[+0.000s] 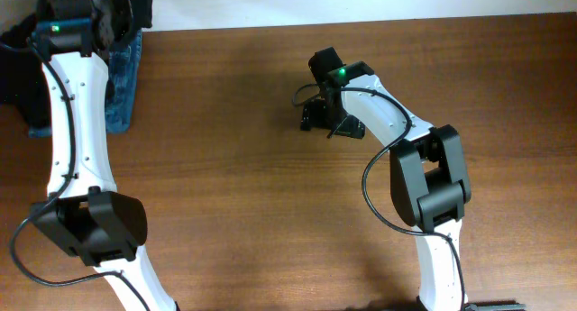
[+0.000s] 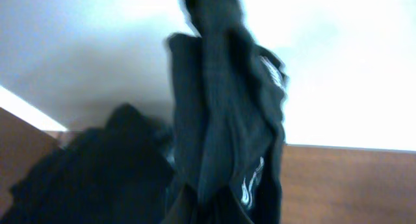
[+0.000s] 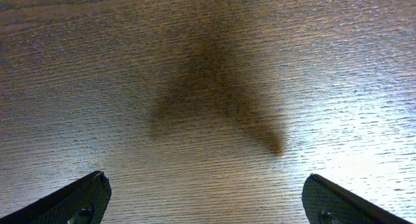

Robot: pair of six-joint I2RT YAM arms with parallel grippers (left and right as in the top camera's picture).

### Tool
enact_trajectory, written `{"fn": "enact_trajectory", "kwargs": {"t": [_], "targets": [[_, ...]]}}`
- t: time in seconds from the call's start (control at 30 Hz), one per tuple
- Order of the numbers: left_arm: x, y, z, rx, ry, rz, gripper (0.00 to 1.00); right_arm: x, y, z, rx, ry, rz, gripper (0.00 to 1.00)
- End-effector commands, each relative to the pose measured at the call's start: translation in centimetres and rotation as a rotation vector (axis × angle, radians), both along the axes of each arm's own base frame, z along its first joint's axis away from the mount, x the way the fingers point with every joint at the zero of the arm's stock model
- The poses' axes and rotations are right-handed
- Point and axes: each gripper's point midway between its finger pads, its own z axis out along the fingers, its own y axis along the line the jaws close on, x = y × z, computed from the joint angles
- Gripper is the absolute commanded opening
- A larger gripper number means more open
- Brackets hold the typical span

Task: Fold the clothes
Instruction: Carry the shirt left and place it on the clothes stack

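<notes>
overhead: left arm (image 1: 72,122) reaches to the far left corner of the table (image 1: 234,167); right arm (image 1: 397,131) bends in over the bare middle.
left claw (image 1: 110,15): clenched. its tips are lost in dark cloth in both views, and the cloth appears pinched in it.
t-shirt (image 2: 221,120): very dark cloth bunched into a narrow hanging strip, right up against the left wrist camera. it runs from the bottom edge to the top edge of that view, lifted off the table. creased, blurred.
print (image 2: 250,185): small white marks low on the t-shirt; more near its right edge higher up. can't read them.
dark pile (image 2: 97,172): heaped low and left of the hanging strip, at the table's back edge. can't tell which garment it is.
jeans (image 1: 123,81): blue denim, lying at the far left of the table, partly under the left arm. dark cloth sits beside them at the left edge.
wall (image 2: 338,68): white, behind the t-shirt.
right claw (image 3: 205,176): released, wide apart, nothing between. fingers (image 3: 78,198) show only in the bottom corners of the right wrist view.
right claw position: low over bare wood, well apart from the clothes.
shadow (image 3: 214,87): dark patch on the wood ahead of the right claw.
</notes>
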Motion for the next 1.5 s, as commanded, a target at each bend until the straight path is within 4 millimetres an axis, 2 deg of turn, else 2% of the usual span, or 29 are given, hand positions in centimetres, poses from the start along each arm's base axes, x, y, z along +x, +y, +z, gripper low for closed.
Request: {"fn": "enact_trajectory", "kwargs": {"t": [0.0, 0.27, 0.4, 0.6, 0.73, 0.9, 1.07, 1.27, 1.37, 1.47], "targets": [[0.0, 1.8, 1.6, 0.024, -0.048, 0.07, 0.01, 0.2, 0.0, 0.4, -0.01, -0.016, 0.001, 0.99], [-1.0, 8.3, 1.8, -0.065, -0.106, 0.244, 0.0, 0.2, 0.0, 0.4, -0.01, -0.017, 0.0, 0.99], [-1.5, 11.8, 0.9, -0.101, -0.104, 0.293, 0.0, 0.2, 0.0, 0.4, -0.009, -0.016, 0.0, 0.99], [-2.1, 13.5, -0.5, -0.193, -0.078, 0.267, 0.01, 0.2, 0.0, 0.4, -0.009, -0.017, 0.0, 0.99], [-2.2, 13.3, -0.5, -0.191, -0.075, 0.265, 0.01, 0.2, 0.0, 0.4, -0.009, -0.016, 0.0, 0.99], [-2.2, 11.8, 0.0, -0.195, -0.062, 0.244, 0.01, 0.1, -0.1, 0.4, -0.011, -0.012, 0.0, 0.99], [-2.6, 8.9, 2.0, -0.199, -0.062, 0.2, 0.01, 0.1, -0.1, 0.4, -0.011, -0.013, 0.0, 0.99], [-3.7, 4.7, 5.7, -0.206, -0.091, 0.138, 0.01, 0.1, 0.0, 0.4, -0.01, -0.013, 0.0, 0.99], [-4.3, 3.5, 6.6, -0.225, -0.094, 0.128, 0.01, 0.1, -0.1, 0.4, -0.011, -0.012, 0.0, 0.99], [-4.5, 3.4, 6.5, -0.229, -0.088, 0.13, 0.01, 0.0, -0.1, 0.4, -0.012, -0.01, 0.0, 0.99]]}}
